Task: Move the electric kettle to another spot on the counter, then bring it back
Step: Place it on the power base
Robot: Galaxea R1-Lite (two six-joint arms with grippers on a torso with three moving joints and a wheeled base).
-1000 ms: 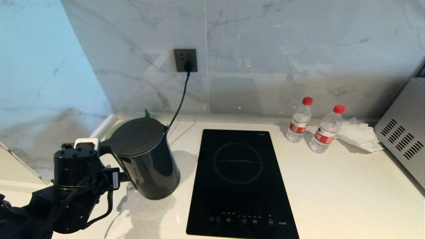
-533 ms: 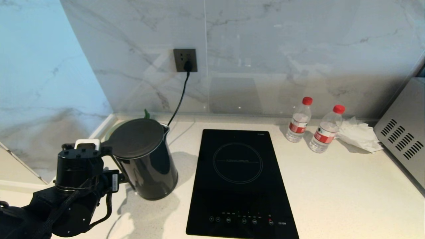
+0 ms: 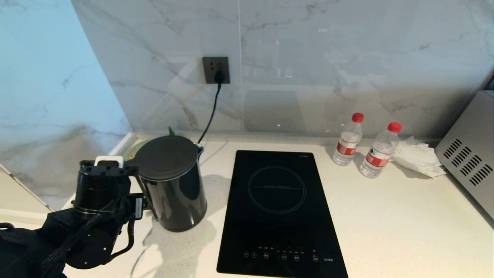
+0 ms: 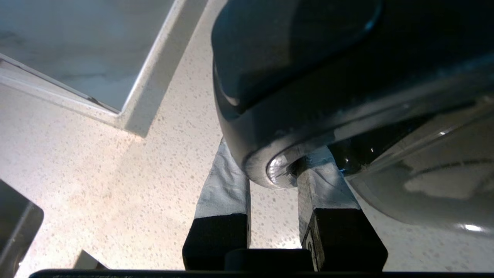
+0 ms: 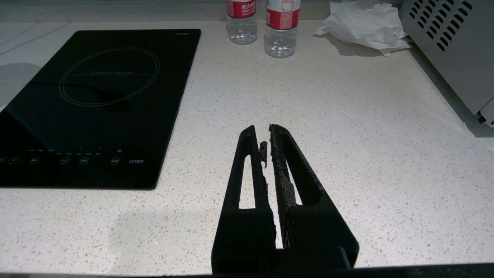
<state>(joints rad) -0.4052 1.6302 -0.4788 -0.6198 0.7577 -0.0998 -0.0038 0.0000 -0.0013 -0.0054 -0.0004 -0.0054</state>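
left tool (image 4: 272,170): clamped on electric kettle (image 4: 347,77) handle | below: speckled counter (image 4: 96,170)

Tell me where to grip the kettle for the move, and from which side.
Grip the electric kettle by its loop handle, coming from the robot's left, where the handle faces. The body is wide and glossy; the handle bar is narrow enough to fit between the jaws. The left gripper is shut on it there, so that hold looks sound.
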